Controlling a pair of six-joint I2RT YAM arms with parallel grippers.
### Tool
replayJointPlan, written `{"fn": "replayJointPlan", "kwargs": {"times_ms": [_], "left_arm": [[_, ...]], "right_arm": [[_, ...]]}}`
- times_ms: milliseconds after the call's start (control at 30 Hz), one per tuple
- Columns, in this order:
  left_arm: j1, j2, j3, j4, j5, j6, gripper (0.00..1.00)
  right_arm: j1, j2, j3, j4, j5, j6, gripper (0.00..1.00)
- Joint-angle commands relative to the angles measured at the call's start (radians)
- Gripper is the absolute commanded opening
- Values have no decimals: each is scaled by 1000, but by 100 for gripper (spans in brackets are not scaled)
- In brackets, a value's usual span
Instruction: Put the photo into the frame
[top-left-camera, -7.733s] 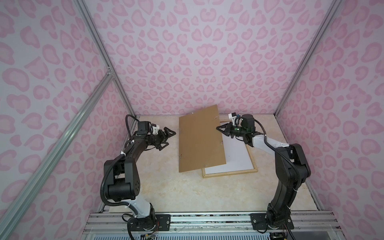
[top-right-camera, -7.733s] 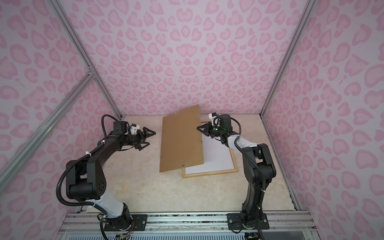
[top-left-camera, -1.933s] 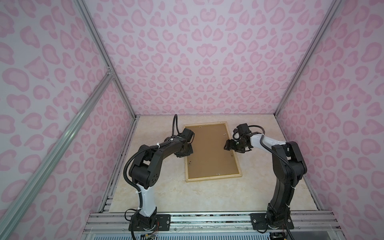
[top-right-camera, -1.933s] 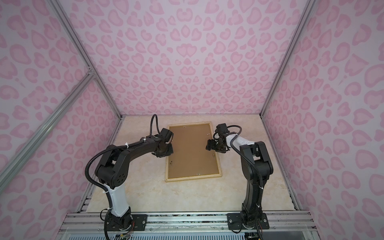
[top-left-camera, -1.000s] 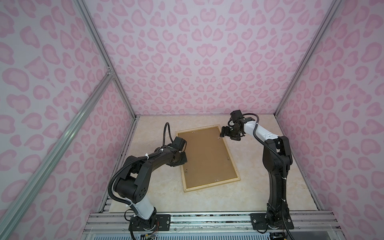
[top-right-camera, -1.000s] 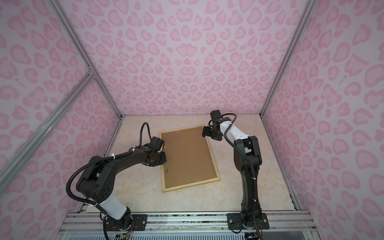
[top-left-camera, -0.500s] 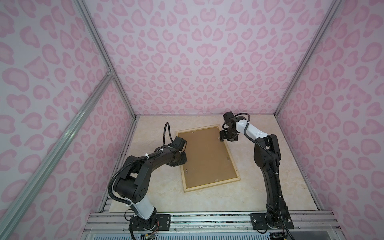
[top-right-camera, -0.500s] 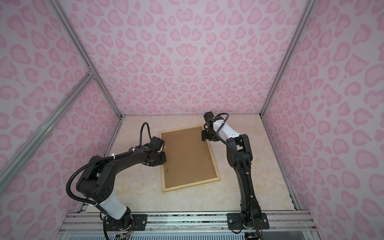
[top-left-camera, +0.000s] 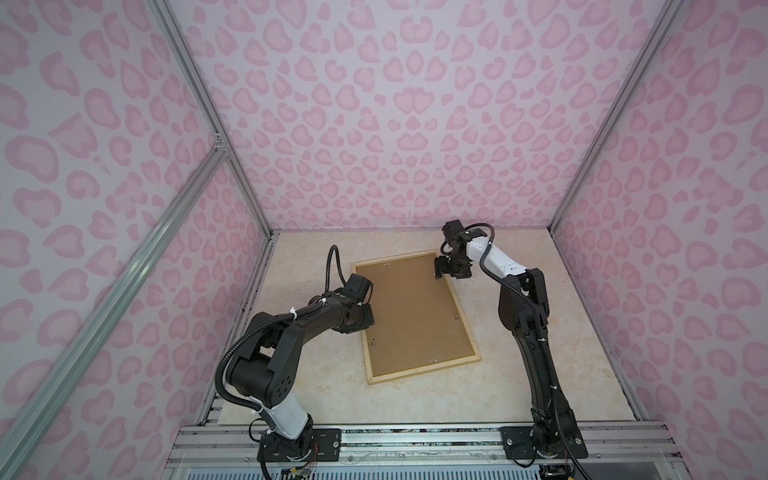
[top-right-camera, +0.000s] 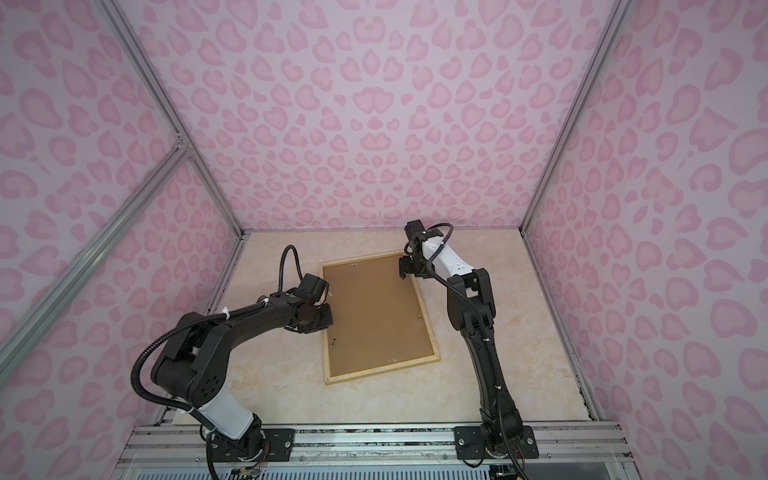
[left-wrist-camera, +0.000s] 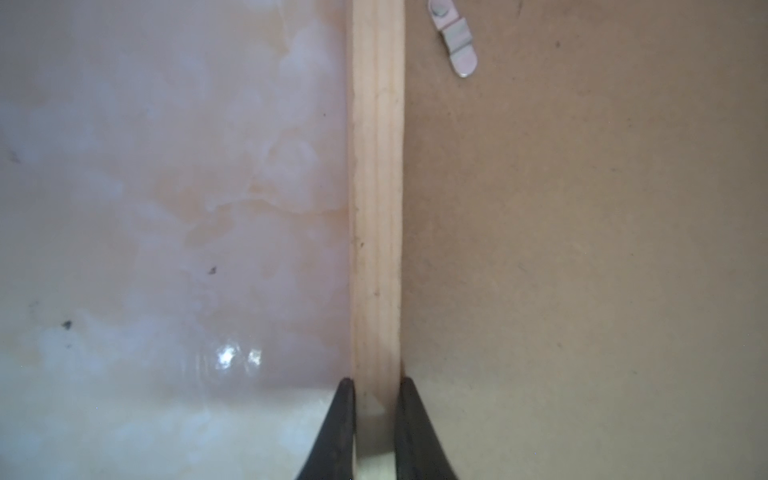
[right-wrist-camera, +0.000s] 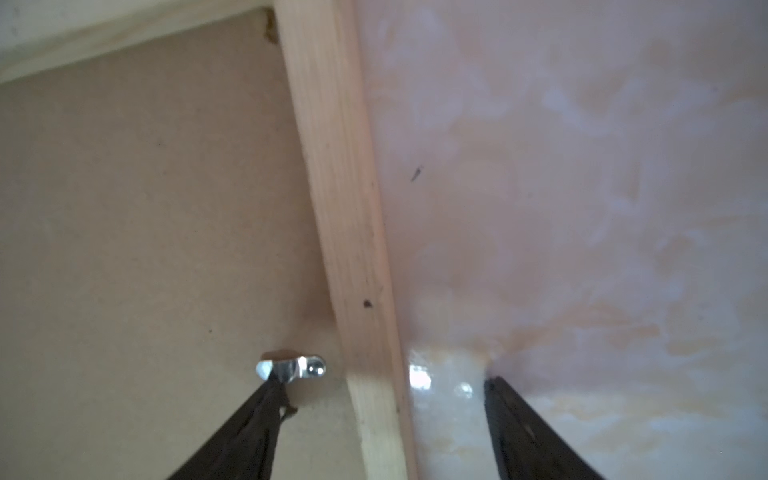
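Frame (top-left-camera: 424, 370) lies back-up on the desk (top-left-camera: 415, 403) between my arms, long axis running away from me, my left jaws pinching its left rail, my right jaws straddling the right rail wide, one tip at the clip (right-wrist-camera: 291, 369).

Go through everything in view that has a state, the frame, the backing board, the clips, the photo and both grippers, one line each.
frame, lying flat, back side up.
backing board, seated inside the frame.
left gripper, shut on the frame's long side rail.
right gripper, open, astride the opposite rail, one fingertip at a clip.
clip, lying on the backing board beside the rail.
photo, not visible.
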Motion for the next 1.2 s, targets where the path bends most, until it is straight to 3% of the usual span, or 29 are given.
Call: {"fn": "replayJointPlan", "kwargs": {"times_ms": [0, 333, 533, 967, 1167], "left_arm": [[-2, 3, -9, -78, 30, 1, 6], [-3, 6, -6, -75, 36, -2, 6], [-3, 15, -4, -69, 37, -8, 6], [-23, 52, 0, -36, 39, -31, 6], [-29, 53, -6, -24, 45, -37, 6]], "right_arm": [[-8, 33, 21, -30, 30, 23, 79], [-41, 66, 60, -41, 3, 44, 74], [-32, 69, 60, -43, -22, 56, 60], [-2, 43, 50, -82, 48, 186, 49], [0, 34, 61, -96, 49, 218, 49]]}}
